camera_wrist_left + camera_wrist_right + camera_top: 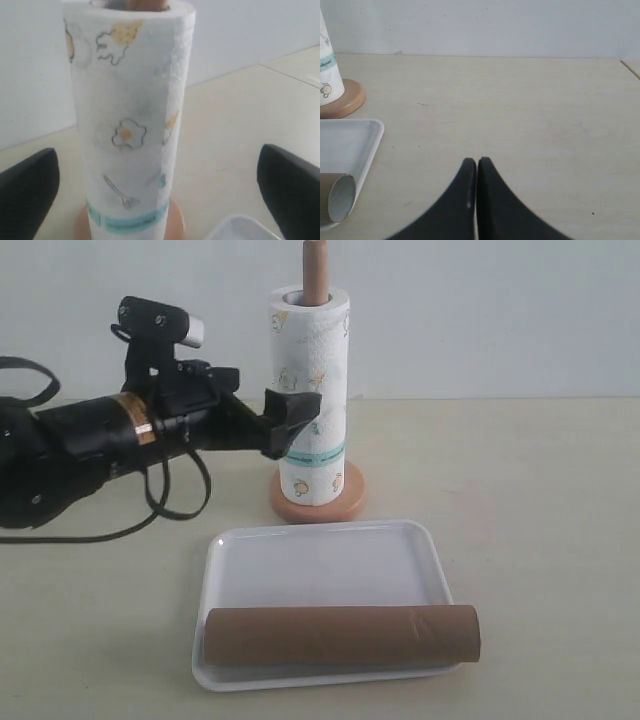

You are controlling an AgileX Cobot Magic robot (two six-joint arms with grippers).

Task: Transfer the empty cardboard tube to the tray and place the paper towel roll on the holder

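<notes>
We're watching the paper towel roll (312, 390) sitting on the holder (345, 502), the left gripper (297, 418) hovering beside it with jaws spread wide. The empty cardboard tube (340, 635) is lying in the tray (320, 555), and the right gripper (477, 165) is pressing its jaws together above the worktop (520, 500).

Beige table (540, 540) carries tray (320, 562) and holder (353, 496).
</notes>
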